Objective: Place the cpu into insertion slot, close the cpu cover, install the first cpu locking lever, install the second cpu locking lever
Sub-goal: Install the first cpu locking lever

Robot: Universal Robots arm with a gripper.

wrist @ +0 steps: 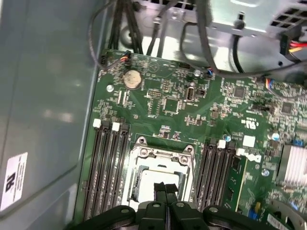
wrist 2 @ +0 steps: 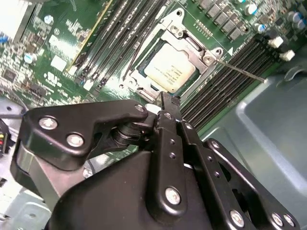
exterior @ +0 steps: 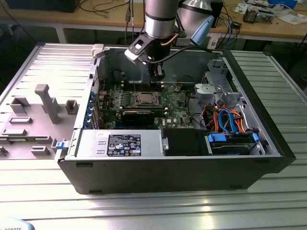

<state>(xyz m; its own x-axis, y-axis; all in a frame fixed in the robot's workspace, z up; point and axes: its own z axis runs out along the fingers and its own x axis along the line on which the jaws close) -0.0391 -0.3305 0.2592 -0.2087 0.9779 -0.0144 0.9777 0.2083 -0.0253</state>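
hovering above the green board inside the open case, the gripper has both fingers pressed together with nothing between them. the cpu lies flat in the insertion slot. its silver top shows through the window of the cpu cover, which lies down around it. in the second wrist view the fingertips stand at one edge of the socket, near the frame rather than over the middle of the chip. contact with the frame cannot be confirmed. one locking lever, a thin straight rod, starts at a corner of the cover on the side of the cpu away from the fingertips. its long axis crosses the memory slots and points toward the case wall. judged from its free-standing end, this lever is not latched. the lever's free end is well apart from the fingertips, with the socket between them.
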